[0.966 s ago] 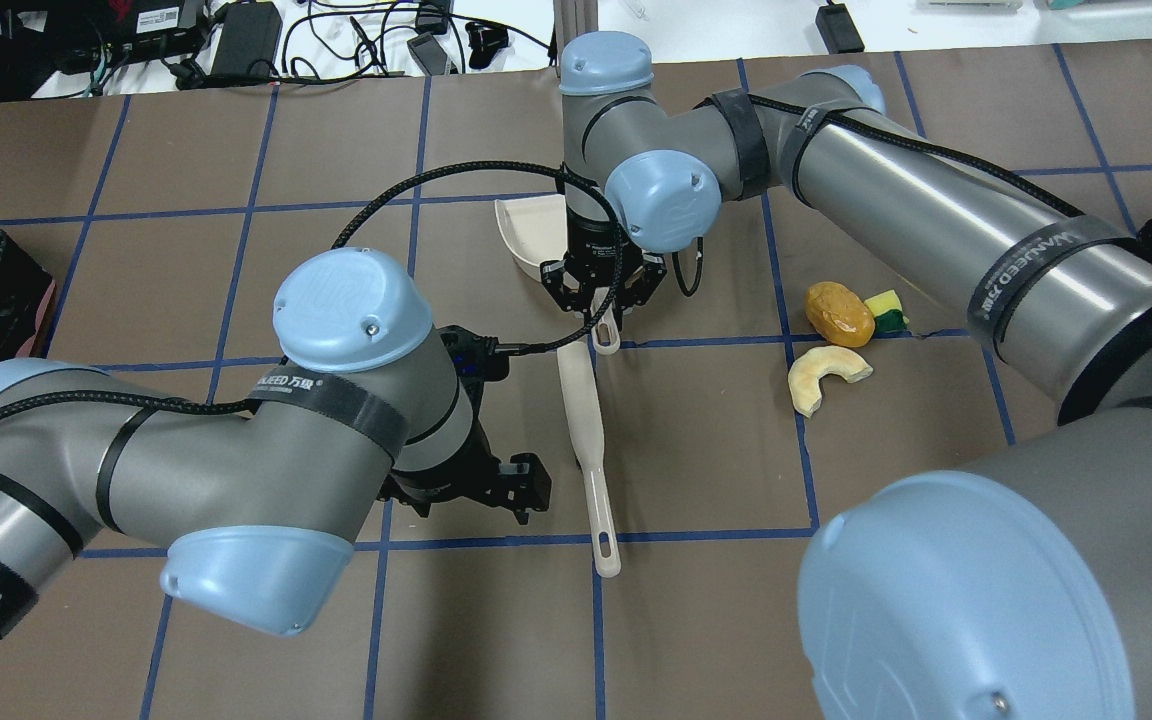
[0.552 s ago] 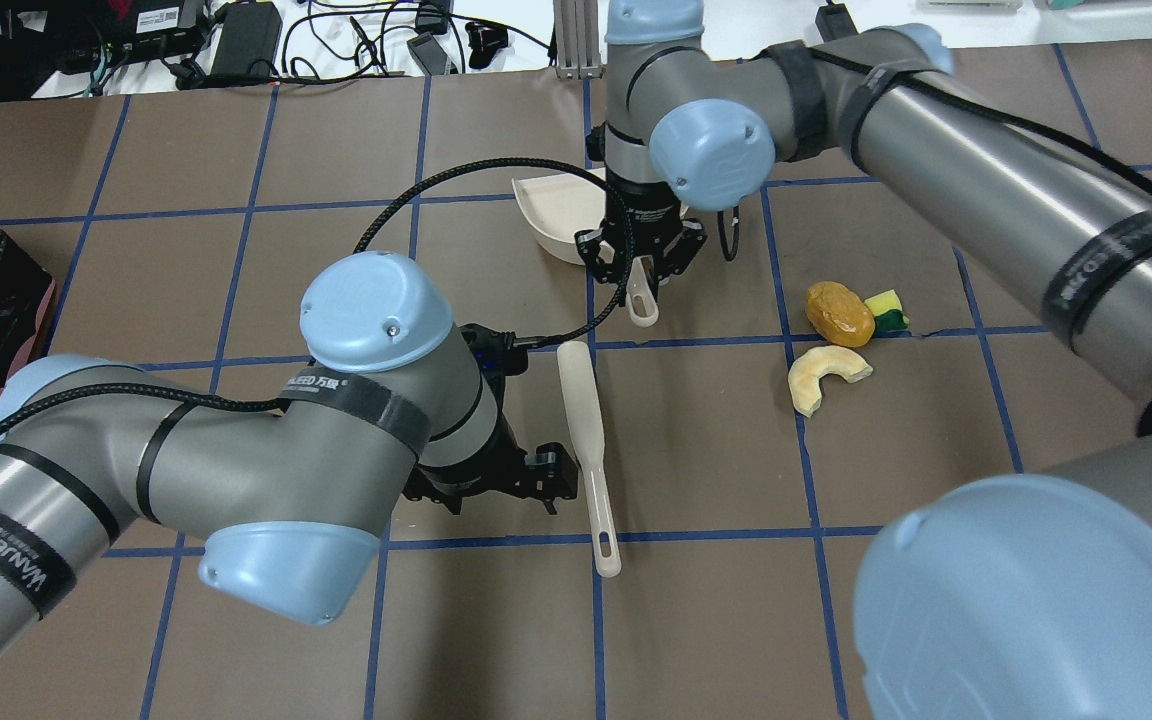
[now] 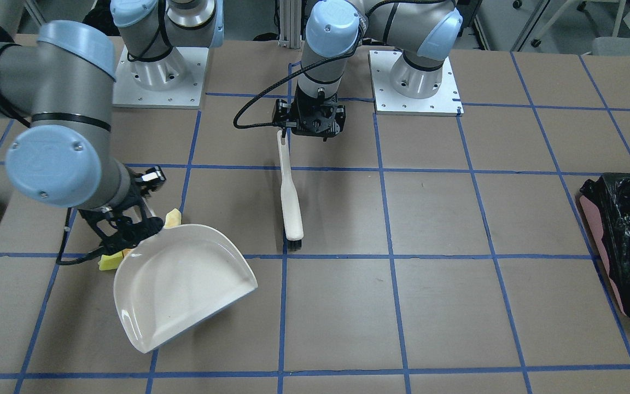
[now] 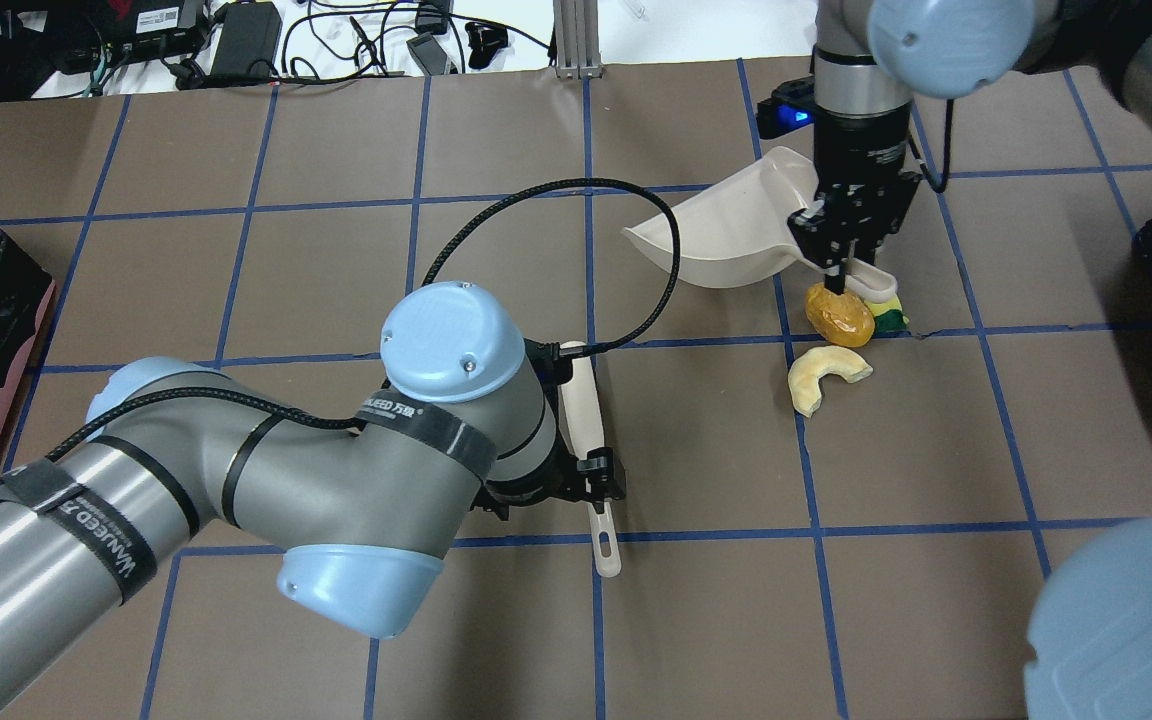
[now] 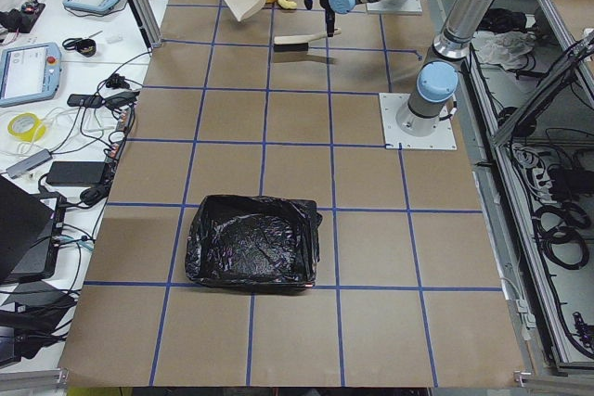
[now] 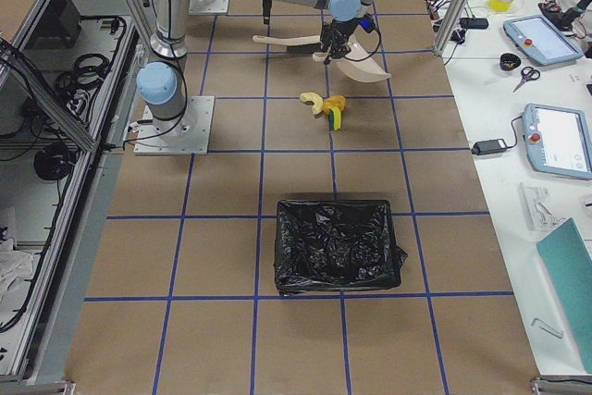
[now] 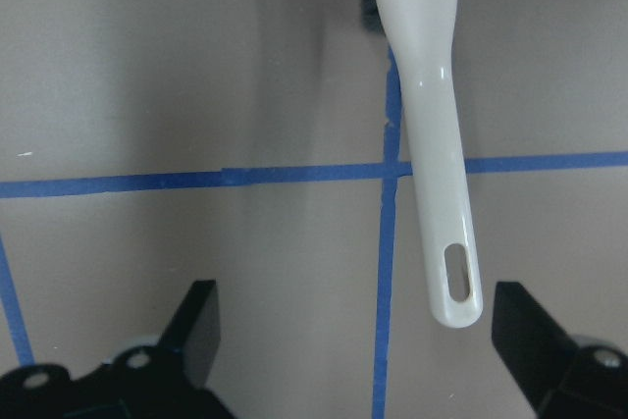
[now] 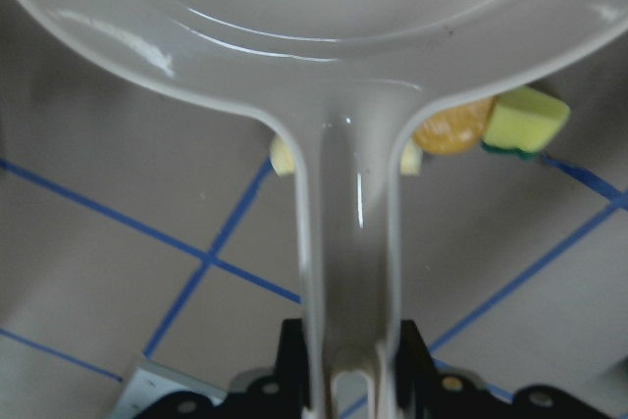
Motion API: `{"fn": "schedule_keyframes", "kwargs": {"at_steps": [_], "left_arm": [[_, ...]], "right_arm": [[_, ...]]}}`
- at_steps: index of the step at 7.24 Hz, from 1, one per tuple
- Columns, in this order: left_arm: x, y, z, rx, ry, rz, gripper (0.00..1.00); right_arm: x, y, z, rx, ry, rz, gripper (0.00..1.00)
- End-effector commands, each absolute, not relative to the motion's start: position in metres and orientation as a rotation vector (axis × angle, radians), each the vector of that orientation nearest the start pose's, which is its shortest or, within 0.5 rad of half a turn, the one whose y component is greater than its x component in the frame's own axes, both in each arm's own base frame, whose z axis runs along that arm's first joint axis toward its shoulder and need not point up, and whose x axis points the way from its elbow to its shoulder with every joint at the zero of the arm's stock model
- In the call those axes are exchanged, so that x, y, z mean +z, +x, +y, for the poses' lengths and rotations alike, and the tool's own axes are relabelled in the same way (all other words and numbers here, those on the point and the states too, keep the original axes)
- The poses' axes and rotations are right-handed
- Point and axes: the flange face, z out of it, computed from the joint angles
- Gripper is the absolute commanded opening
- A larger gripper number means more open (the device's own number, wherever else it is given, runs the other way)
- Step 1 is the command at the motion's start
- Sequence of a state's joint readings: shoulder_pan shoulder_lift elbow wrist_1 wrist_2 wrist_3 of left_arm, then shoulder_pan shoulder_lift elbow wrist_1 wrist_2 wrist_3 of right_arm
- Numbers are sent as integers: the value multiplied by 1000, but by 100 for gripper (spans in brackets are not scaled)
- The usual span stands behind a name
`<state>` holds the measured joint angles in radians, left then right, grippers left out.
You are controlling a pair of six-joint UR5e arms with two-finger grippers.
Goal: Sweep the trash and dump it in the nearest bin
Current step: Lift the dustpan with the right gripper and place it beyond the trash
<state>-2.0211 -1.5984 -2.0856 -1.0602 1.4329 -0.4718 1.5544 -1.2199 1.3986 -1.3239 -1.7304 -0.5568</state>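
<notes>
1. Brown paper-covered table (image 4: 236,270) w/ blue tape grid. Everything below sat on or over it.
2. Grey left arm (image 4: 266,480) w/ pale blue caps, reaching over the table's middle. Grey right arm (image 3: 58,87), same build, reaching to the far side of the robot's right half.
3. Black-bag-lined bin on robot's left (image 5: 251,243), at that table end. Black-bag-lined bin on robot's right (image 6: 338,245), at the opp. end; this one was nearer the trash.
4. Cream plastic dustpan (image 3: 184,284). Tilted, pan part twd the far side, handle over the trash. Held by the handle only.
5. Cream long-handled brush (image 4: 581,400) w/ dark bristles. Lay flat along a tape line near table centre, bristle end away from robot.
6. Right gripper (image 4: 839,278): fingers (image 8: 287,360) clamped tight on the dustpan handle, one each side.
7. Left gripper (image 7: 358,316): fingers (image 7: 196,321) spread wide. The brush handle's slotted end lay well below them, nearer one finger, touching neither.
8. Trash, all on the table, robot's right half, betw. dustpan and right-hand bin:
 a. Orange-brown potato-like lump (image 4: 839,314), under the dustpan handle.
 b. Pale yellow curved slice (image 4: 821,375), just beside the lump, robot side.
 c. Small yellow-and-green wedge (image 8: 525,117), against the lump, partly hidden by the handle in overhead view.
</notes>
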Motion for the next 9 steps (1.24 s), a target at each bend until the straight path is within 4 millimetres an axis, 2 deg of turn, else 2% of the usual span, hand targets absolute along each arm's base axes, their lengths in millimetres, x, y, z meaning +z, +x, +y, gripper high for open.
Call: {"fn": "schedule_keyframes", "kwargs": {"at_steps": [1,2,3,4,5,6,7,8,9], "left_arm": [[260,-346,-335,140,-129,3226,98],[250,-354,-329,130,-147,3178,95],[237,-360,-326,144,-146,3142,94],[230,-362,-326,163,-196,3130,93],[224,-365,-327,167,-242,3130,90],[222,-371,-325,159,-247,3133,89],[219,-376,-323,148,-245,3138,85],[222,-379,-325,138,-250,3144,75],[225,-380,-327,131,-250,3148,58]], "right_arm": [[385,17,-573,793,-1206,2789,0],[391,-39,-564,851,-1252,2764,0],[380,-102,-550,893,-1273,2687,0],[375,-156,-534,935,-1255,2662,0],[367,-191,-524,937,-1288,2656,0],[352,-217,-518,876,-1397,2631,0],[338,-235,-513,828,-1516,2600,0],[330,-241,-515,787,-1661,2574,0],[324,-244,-517,756,-1784,2571,0]]}}
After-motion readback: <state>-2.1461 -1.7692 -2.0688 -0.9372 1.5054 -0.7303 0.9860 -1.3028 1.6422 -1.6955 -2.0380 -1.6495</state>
